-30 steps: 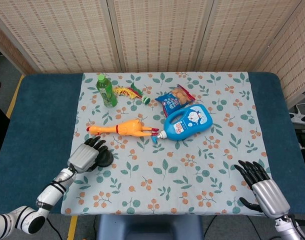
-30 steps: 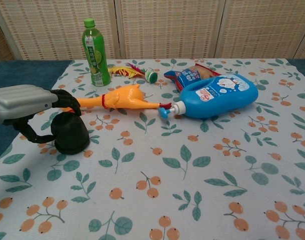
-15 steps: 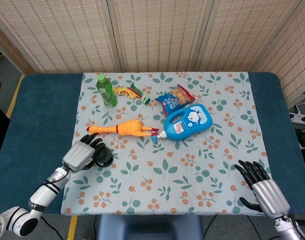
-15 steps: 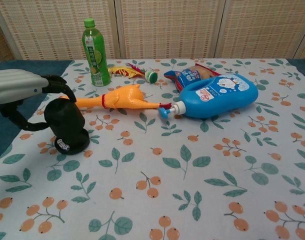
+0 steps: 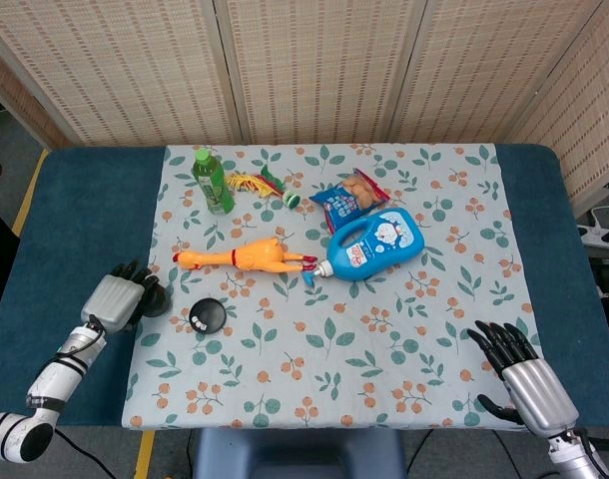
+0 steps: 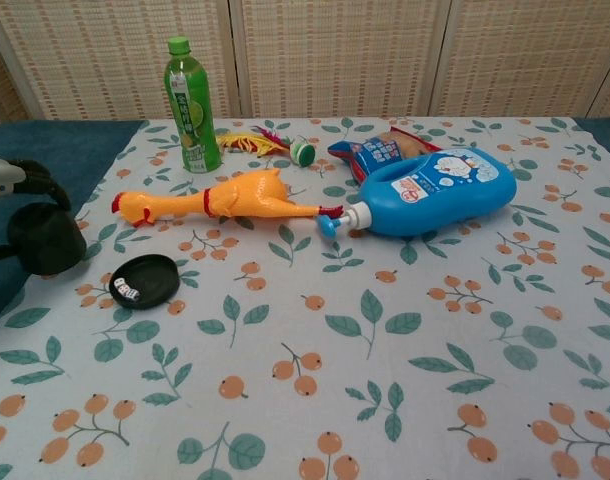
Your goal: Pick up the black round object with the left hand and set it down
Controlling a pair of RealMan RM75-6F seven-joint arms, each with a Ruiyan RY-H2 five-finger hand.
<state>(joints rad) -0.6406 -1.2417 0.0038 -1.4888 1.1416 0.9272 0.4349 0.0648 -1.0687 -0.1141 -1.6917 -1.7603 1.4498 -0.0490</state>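
Note:
My left hand (image 5: 113,297) is at the left edge of the floral cloth (image 5: 384,339) and grips a black round object (image 5: 155,299) with curled fingers. In the chest view the black round object (image 6: 47,240) hangs just off the cloth's left edge, with the left hand (image 6: 3,176) cut off by the frame. A flat black disc (image 5: 207,316) with white dice on it lies alone on the cloth; in the chest view the disc (image 6: 145,281) sits right of the held piece. My right hand (image 5: 514,374) rests at the front right corner, fingers apart, holding nothing.
A yellow rubber chicken (image 5: 250,256) lies just behind the disc. Further back stand a green bottle (image 5: 213,183), a snack packet (image 5: 349,197) and a blue bottle (image 5: 379,242) lying on its side. A small feathered toy (image 5: 255,183) lies by the green bottle.
My left hand has pulled back to the left, off the cloth, carrying the black round piece. The flat black disc stayed behind on the cloth where the object stood.

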